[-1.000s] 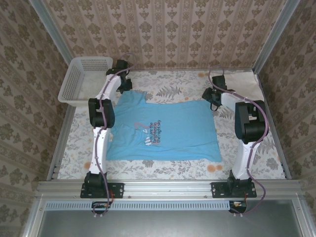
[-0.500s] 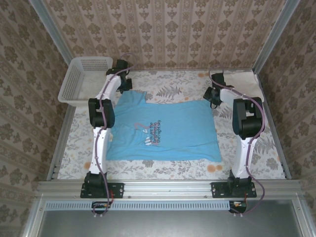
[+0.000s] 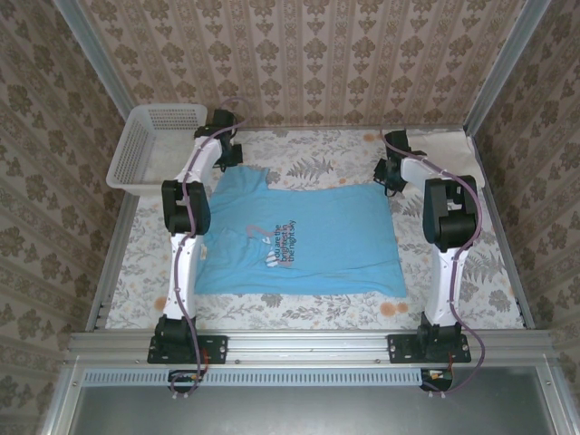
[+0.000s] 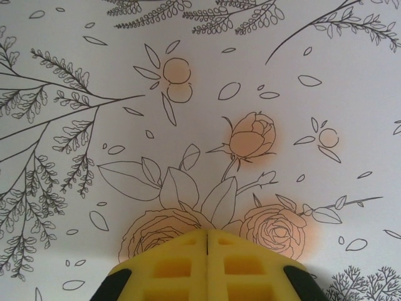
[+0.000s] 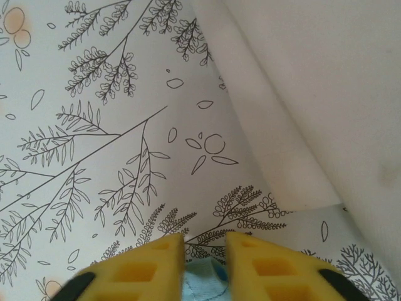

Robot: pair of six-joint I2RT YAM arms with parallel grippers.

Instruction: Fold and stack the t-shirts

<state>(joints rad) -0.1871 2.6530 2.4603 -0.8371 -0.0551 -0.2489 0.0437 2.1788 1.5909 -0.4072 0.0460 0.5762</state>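
The light blue t-shirt (image 3: 299, 237) lies spread flat in the middle of the table, its chest print facing up. My left gripper (image 3: 231, 156) is at its far left corner. In the left wrist view this gripper (image 4: 207, 231) is shut, yellow fingers pressed together over the flowered tablecloth, with no cloth showing between them. At the shirt's far right corner is my right gripper (image 3: 390, 178). In the right wrist view it (image 5: 205, 238) has its jaws a little apart, with a bit of blue cloth (image 5: 202, 281) in the gap. The cream-white t-shirt (image 3: 444, 145) (image 5: 313, 94) lies at the back right.
A white mesh basket (image 3: 149, 145) sits at the back left corner, beside the left arm. Papered walls close in the table on three sides. The flowered tablecloth (image 3: 453, 227) is bare to the right of the blue shirt and along the near edge.
The right gripper's jaws have narrowed around the blue shirt's corner, and that arm's elbow has swung slightly left. The left jaws have closed the last bit. The shirt has not moved.
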